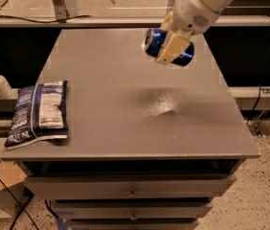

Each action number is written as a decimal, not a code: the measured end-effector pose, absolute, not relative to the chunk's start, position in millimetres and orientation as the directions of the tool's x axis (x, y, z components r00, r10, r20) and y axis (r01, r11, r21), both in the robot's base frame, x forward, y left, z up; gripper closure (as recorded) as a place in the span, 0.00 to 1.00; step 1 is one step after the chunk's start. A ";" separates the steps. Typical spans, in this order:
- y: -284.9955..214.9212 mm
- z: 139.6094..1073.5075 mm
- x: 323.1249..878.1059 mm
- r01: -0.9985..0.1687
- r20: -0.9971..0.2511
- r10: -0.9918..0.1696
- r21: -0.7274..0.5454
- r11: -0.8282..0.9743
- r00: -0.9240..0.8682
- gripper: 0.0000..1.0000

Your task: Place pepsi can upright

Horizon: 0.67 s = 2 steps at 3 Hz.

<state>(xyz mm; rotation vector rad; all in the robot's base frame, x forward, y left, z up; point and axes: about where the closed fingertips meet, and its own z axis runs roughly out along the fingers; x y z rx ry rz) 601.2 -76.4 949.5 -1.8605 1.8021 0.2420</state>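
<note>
The pepsi can (157,44) is dark blue with silver ends and hangs on its side in the air, well above the grey table (116,123). My gripper (173,48) is shut on the pepsi can, with one beige finger (174,49) across its front. One silver end of the can points left. The white arm comes in from the upper right. The can's shadow falls on the table's middle right.
A flat blue-and-white snack bag (39,111) lies at the table's left edge. A white pump bottle (0,83) stands on a lower shelf to the left. Drawers sit under the tabletop. A window ledge runs behind the table.
</note>
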 end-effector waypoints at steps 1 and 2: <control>-83.1 963.9 595.9 -0.968 -0.637 -0.765 -0.240 0.072 0.100 1.00; -85.1 968.2 590.5 -0.965 -0.769 -0.630 -0.233 0.119 0.108 1.00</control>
